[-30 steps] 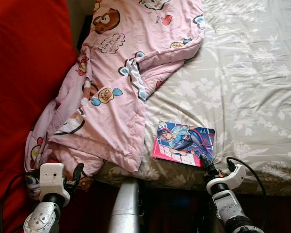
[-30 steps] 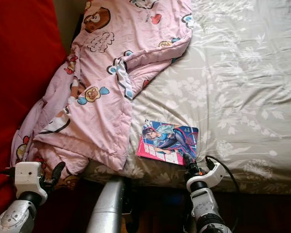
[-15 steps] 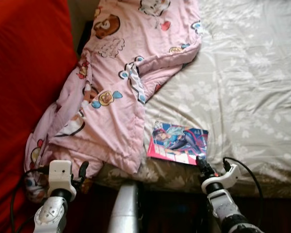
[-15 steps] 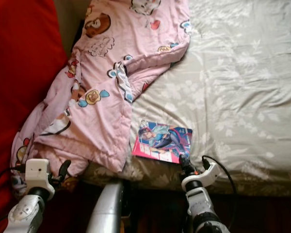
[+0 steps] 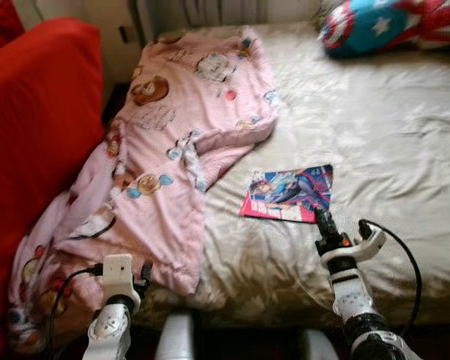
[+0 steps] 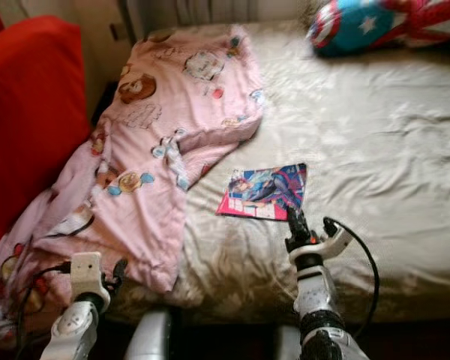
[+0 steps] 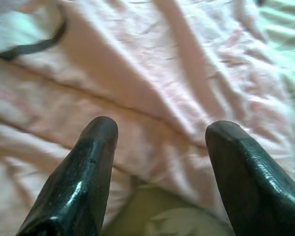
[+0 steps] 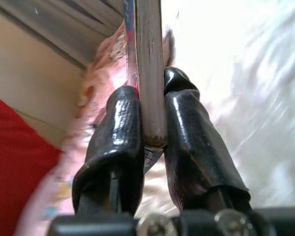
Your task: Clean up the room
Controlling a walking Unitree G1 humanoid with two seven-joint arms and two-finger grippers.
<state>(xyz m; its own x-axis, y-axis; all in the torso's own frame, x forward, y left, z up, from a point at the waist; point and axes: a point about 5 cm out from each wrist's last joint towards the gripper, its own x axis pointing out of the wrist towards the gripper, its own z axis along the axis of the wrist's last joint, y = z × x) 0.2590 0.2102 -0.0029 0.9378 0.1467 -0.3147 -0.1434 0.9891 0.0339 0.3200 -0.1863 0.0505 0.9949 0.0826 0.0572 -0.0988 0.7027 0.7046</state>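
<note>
The book (image 5: 289,193) is held in the air above the bed (image 5: 405,142), just beside the hem of the pink blanket (image 5: 172,142). Our right gripper (image 8: 151,105) is clamped on its near corner: in the right wrist view both fingers (image 8: 115,132) press the page block edge-on between them.

Change since one second ago: the gripper tip then rested at the book's corner near the mattress edge; the clamp is now confirmed, and the whole book is raised well clear of the sheet. We judge the grasp phase complete and the lift in progress. Next the book must be carried off the bed; a corner grip on a thin book may let it droop or slip.

The head camera has also pitched up: a star-patterned cushion (image 5: 375,22) at the far end of the bed has entered view, and the red sofa (image 5: 37,112) shows more of its top.

Our left gripper (image 7: 160,147) hangs low with fingers apart over the blanket.
</note>
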